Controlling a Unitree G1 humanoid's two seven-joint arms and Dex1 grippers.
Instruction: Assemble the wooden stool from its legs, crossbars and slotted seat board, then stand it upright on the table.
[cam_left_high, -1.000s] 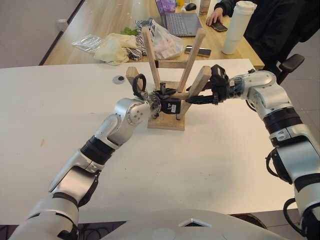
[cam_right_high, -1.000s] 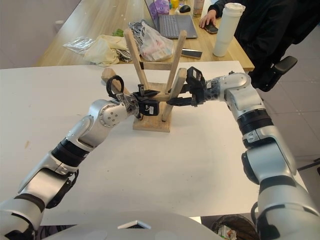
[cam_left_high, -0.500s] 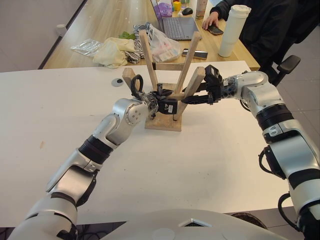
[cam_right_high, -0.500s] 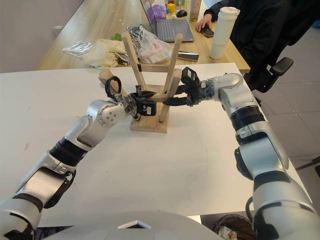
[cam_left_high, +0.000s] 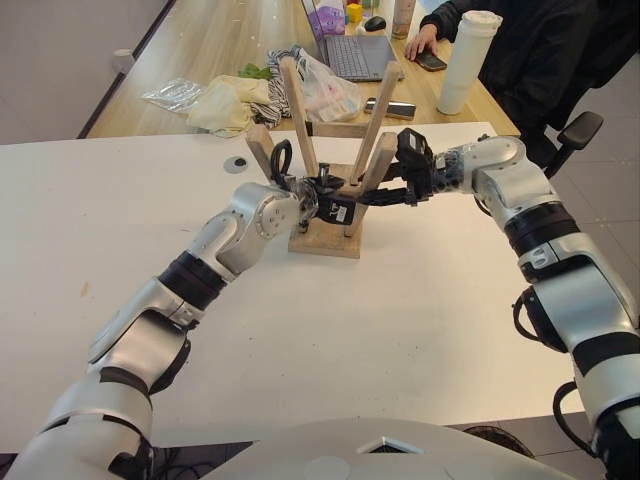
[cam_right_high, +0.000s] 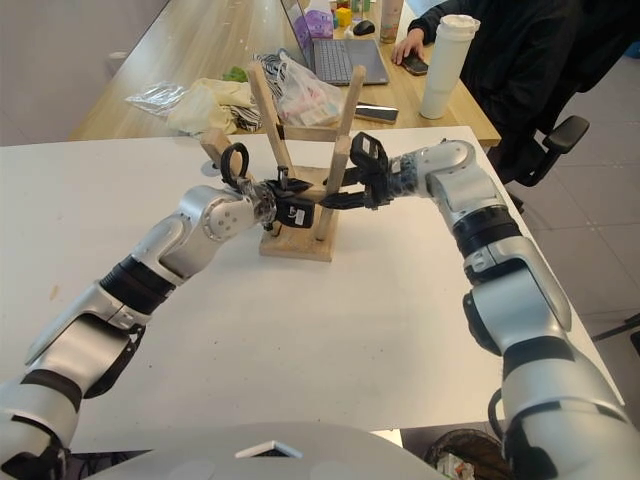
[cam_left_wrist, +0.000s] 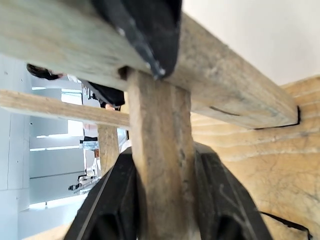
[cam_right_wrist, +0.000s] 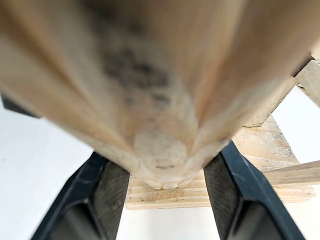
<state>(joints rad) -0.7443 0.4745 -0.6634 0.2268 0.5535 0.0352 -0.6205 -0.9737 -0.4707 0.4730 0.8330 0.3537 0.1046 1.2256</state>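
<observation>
I find the stool (cam_left_high: 300, 110) upside down near the far edge of the white table (cam_left_high: 430, 310), with its slotted seat board (cam_left_high: 325, 243) flat underneath. My left gripper (cam_left_high: 343, 203) is clamped on a low crossbar (cam_left_wrist: 160, 200). The left wrist view adds rough grain and a leg end seated in the board's slot. My right gripper (cam_left_high: 370, 197) is clamped on the near right leg (cam_left_high: 375, 170), which is steeper than a second ago, the gripper having come inward with it. The right wrist view shows the leg's rounded end.
</observation>
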